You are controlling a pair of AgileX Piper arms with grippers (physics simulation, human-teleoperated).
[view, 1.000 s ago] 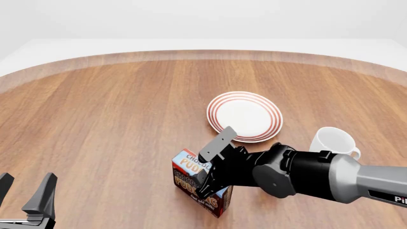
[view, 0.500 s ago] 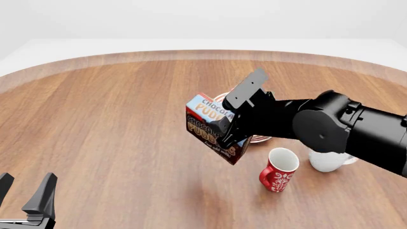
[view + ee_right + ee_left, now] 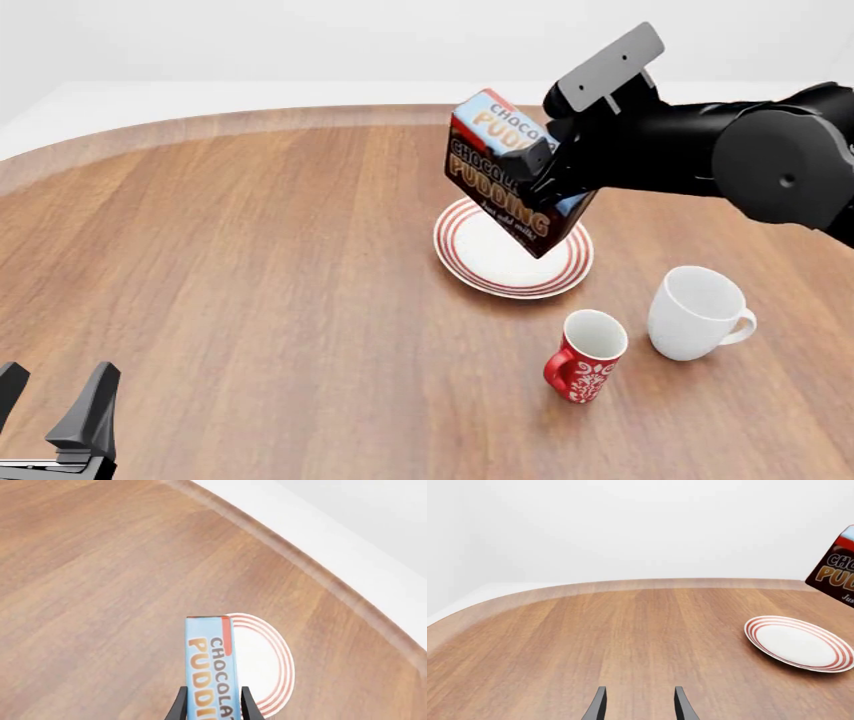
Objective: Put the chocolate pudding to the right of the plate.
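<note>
- While my right fingers [image 3: 541,165] clamp the chocolate pudding [image 3: 514,170] tilted above the plate [image 3: 470,262], it could slip out.
- My left fingers [image 3: 54,405] idle, spread open.

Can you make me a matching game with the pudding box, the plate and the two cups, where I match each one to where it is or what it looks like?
Things:
1. dark brown chocolate pudding carton with light blue top
2. round white plate with red rings
3. small red patterned mug
4. plain white mug

Descriptions:
A. standing farthest right on the table
B. held up in the air by the right gripper
C. lying flat under the lifted carton
D. standing just left of the white mug

Pairs: 1-B, 2-C, 3-D, 4-A
</note>
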